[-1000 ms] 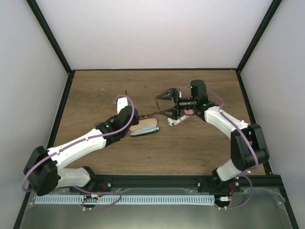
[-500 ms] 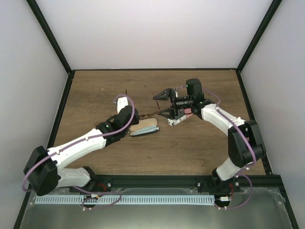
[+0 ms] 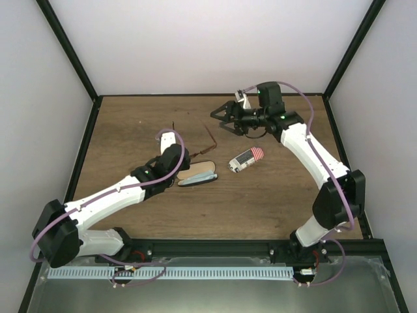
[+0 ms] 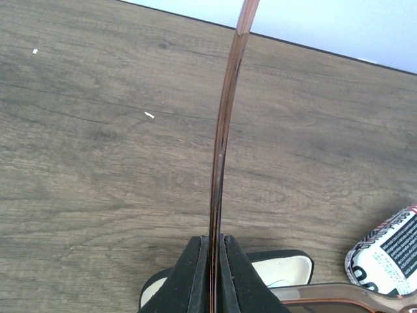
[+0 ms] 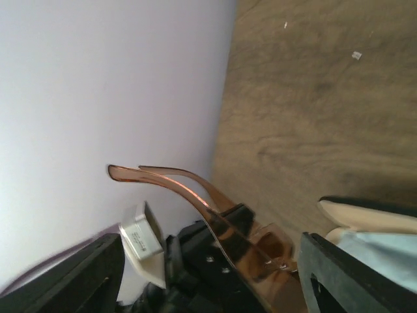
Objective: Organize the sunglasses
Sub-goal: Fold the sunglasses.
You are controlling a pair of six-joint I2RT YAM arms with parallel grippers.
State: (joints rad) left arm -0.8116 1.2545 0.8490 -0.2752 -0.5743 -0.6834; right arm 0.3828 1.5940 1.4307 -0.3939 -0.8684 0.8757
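Pinching the sunglasses temple between tight-closed jaws, your left gripper holds them; your right gripper gapes wide, empty.

A dark wood-grain tabletop sits between plain white walls, framed by black corner posts. The light is soft and even. A slotted white rail lines the near edge.

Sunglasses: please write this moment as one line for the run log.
left gripper: shut on sunglasses temple | right gripper: open, holds nothing | striped case: on table
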